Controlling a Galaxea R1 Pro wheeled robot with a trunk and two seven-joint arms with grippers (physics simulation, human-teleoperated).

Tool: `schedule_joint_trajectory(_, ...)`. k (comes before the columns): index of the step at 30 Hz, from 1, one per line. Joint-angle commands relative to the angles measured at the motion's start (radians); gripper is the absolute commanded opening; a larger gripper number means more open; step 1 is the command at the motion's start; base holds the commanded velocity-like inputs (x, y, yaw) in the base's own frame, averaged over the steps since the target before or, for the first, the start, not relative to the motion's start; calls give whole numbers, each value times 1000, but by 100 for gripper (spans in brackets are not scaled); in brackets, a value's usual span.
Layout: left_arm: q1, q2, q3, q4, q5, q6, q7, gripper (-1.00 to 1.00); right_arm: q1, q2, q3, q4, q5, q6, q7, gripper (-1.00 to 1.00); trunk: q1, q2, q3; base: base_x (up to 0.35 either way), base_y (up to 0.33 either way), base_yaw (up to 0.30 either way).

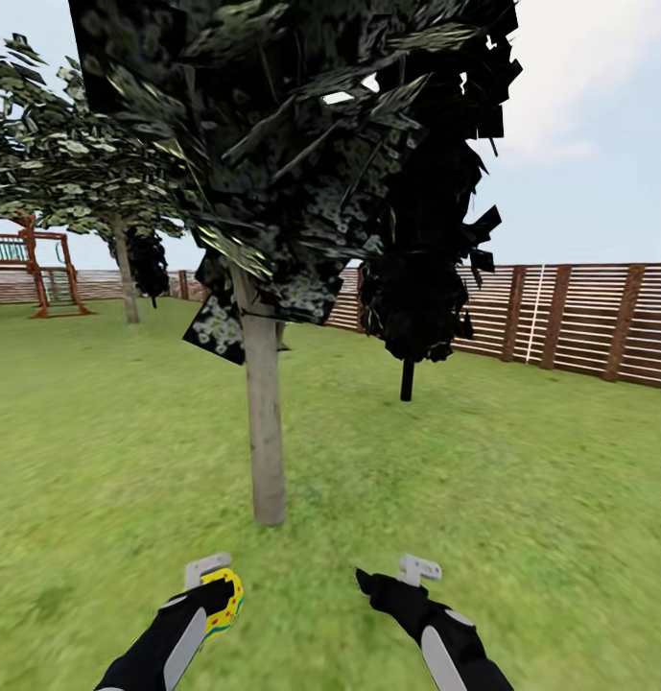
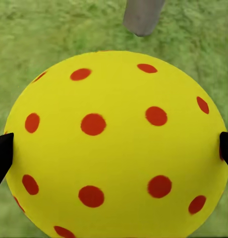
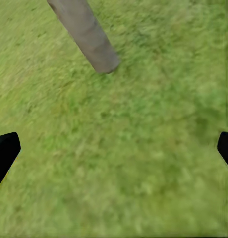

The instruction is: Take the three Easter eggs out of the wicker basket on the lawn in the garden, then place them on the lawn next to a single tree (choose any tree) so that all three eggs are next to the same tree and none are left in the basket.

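A tree (image 1: 264, 422) with a pale grey trunk and dark blotched foliage stands on the lawn (image 1: 483, 480) straight ahead of me. My left gripper (image 1: 220, 590) is shut on a yellow Easter egg (image 1: 224, 597) with red dots, held low a short way in front of the trunk base. In the left wrist view the egg (image 2: 116, 144) sits between two black fingertips (image 2: 2, 153), with the trunk (image 2: 142, 15) beyond it. My right gripper (image 1: 392, 579) is open and holds nothing; its wrist view looks down on grass and the trunk (image 3: 86, 34). The wicker basket is out of view.
A dark tree with a thin black trunk (image 1: 407, 379) stands behind to the right. Another pale-trunked tree (image 1: 127, 278) and a red playset (image 1: 42, 274) are far left. A brown slat fence (image 1: 579, 321) runs along the back. Grass lies open around the near trunk.
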Motion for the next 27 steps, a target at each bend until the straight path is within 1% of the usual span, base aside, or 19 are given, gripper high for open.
schedule_joint_trajectory(1, 0, 0, -4, 9, 7, 0, 4, -100, -1, 0, -2, 7, -9, 2, -5, 100, 0, -1, -3, 251, -229, -126)
schedule_joint_trajectory(4, 0, 0, -27, 39, 7, -25, 5, -100, -2, 0, -23, 28, -8, 1, -4, 100, 0, -1, -7, 252, -229, -131)
schedule_joint_trajectory(7, 0, 0, -38, 65, 7, -34, 5, -100, -3, 0, -30, 46, -8, -2, -3, 100, 0, -1, -11, 252, -227, -133)
schedule_joint_trajectory(12, 0, 0, -42, 77, 7, -54, 5, -100, -3, 0, -33, 61, -8, -5, -2, 100, 0, -1, -19, 255, -222, -134)
schedule_joint_trajectory(27, 0, 0, -42, 79, 7, -64, 6, -100, -3, 1, -33, 71, -8, -10, -1, 100, 0, -1, -41, 256, -220, -133)
